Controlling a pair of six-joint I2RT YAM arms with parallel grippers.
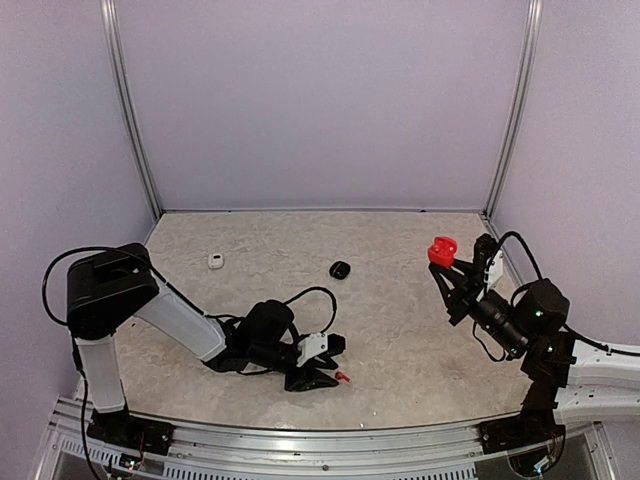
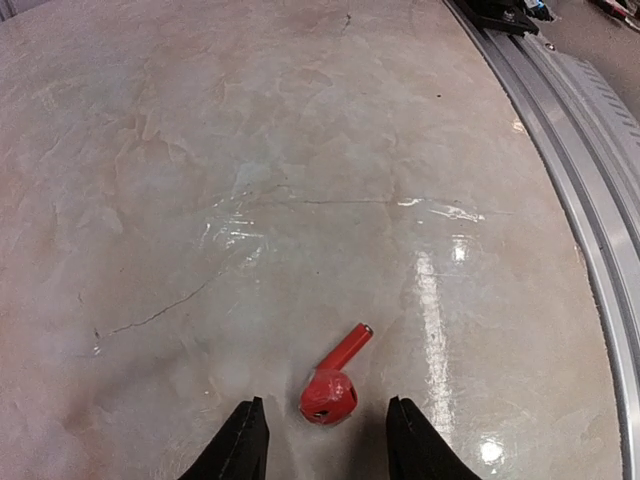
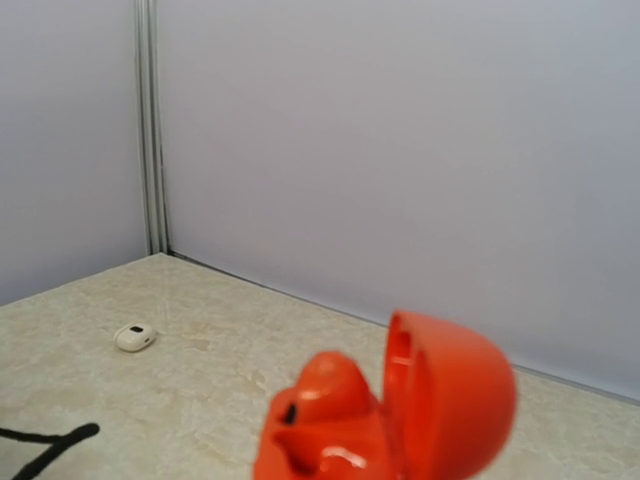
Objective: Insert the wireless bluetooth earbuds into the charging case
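down low, left gripper (image 2: 325,402) stands apart around the red earbud (image 2: 330,388); right gripper (image 1: 449,263) clamps the open red case (image 1: 442,249).

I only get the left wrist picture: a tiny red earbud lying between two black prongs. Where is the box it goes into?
Observer: The red charging case is held in the air by the right tool, far off to the right of your earbud.
Operator: Is it open or shut?
Observer: Open. The right wrist view shows its lid swung up.
Operator: Anything else lying about?
Observer: A white case and a black case sit farther back, apart from each other.
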